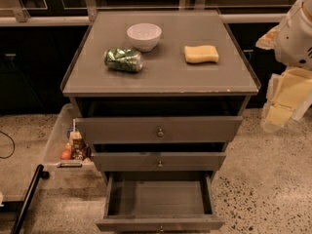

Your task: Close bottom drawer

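The grey three-drawer cabinet [161,77] stands in the middle of the camera view. Its bottom drawer [158,199] is pulled far out, showing an empty inside, and its slim front panel with a small round knob [160,227] lies at the lower edge of the view. The two drawers above it, top [159,129] and middle [159,161], stick out only a little. My gripper [285,101], white with yellowish parts, hangs at the right edge beside the cabinet's top right corner, well above the bottom drawer and touching nothing.
On the cabinet top sit a white bowl [144,35], a crumpled green can [123,60] and a yellow sponge [201,54]. A clear bin with snacks [73,147] stands on the left by the drawers. A black pole [28,196] leans at lower left. Speckled floor spreads around.
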Robot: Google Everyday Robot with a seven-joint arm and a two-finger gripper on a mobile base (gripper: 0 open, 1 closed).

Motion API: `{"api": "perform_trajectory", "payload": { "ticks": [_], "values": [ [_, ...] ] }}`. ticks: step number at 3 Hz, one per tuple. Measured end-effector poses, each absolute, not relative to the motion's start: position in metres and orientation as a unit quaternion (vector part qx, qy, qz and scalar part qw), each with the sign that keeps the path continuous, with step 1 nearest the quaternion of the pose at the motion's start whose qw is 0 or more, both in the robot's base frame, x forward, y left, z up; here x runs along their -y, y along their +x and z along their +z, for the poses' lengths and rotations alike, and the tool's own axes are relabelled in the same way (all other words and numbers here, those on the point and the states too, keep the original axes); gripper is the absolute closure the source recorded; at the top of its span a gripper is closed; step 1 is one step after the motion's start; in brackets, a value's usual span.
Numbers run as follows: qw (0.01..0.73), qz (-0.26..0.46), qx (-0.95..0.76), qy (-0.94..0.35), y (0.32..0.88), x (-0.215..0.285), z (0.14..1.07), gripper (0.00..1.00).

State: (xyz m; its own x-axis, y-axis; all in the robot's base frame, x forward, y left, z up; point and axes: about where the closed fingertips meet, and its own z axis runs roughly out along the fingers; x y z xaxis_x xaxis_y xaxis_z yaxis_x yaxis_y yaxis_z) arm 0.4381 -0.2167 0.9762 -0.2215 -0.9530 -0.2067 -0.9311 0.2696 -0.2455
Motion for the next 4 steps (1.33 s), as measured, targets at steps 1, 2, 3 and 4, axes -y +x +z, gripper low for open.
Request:
{"api": "perform_trajectory", "payload": {
  "ticks": [1, 2, 3, 4],
  "values": [
    [0.159, -0.034, -0.781, -0.603, 0.438, 0.217, 0.976, 0.00],
    [0.164, -0.028, -0.779, -0.604, 0.437, 0.216, 0.967, 0.00],
    [0.166, 0.015, -0.788, -0.592, 0.435, 0.217, 0.920, 0.00],
    [0.169, 0.059, -0.789, -0.588, 0.435, 0.218, 0.860, 0.00]
  ]
}}
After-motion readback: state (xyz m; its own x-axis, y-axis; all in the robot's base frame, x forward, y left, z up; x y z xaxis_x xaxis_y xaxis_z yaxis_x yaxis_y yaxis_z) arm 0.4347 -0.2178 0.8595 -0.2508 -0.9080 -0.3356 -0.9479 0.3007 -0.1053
